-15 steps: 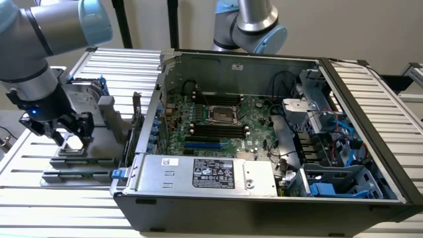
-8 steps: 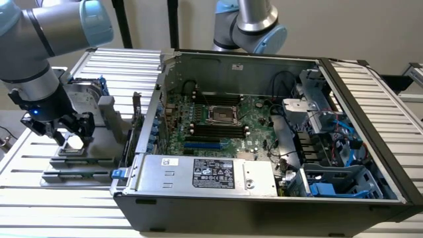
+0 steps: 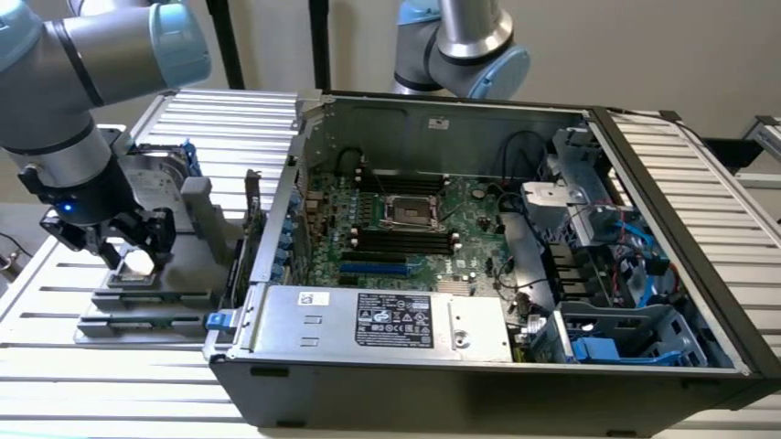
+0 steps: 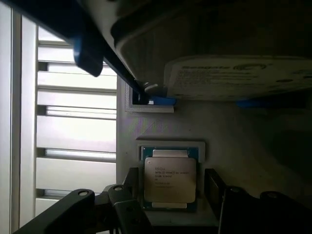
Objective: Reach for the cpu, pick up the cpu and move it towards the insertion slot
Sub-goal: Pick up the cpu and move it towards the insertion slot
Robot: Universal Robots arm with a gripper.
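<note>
Two fingers [image 4: 214, 189] of my gripper [image 3: 132, 251] stand parted on either side of the cpu [image 4: 169, 178], straddling it without clamping. The cpu lies flat in a pale recessed holder [image 4: 170, 145] on the grey fixture [image 3: 146, 300], outside the computer case [image 3: 488, 370]. I judge it light, stiff, smooth-topped and delicate underneath, so opposite side edges are where to grip, gently.

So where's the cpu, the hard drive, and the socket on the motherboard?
cpu [image 4: 169, 179]: wrist view, middle of its metal top.
hard drive [image 4: 234, 78]: wrist view, on its white label.
socket [image 3: 409, 213]: exterior view, centre of its square frame.
</note>
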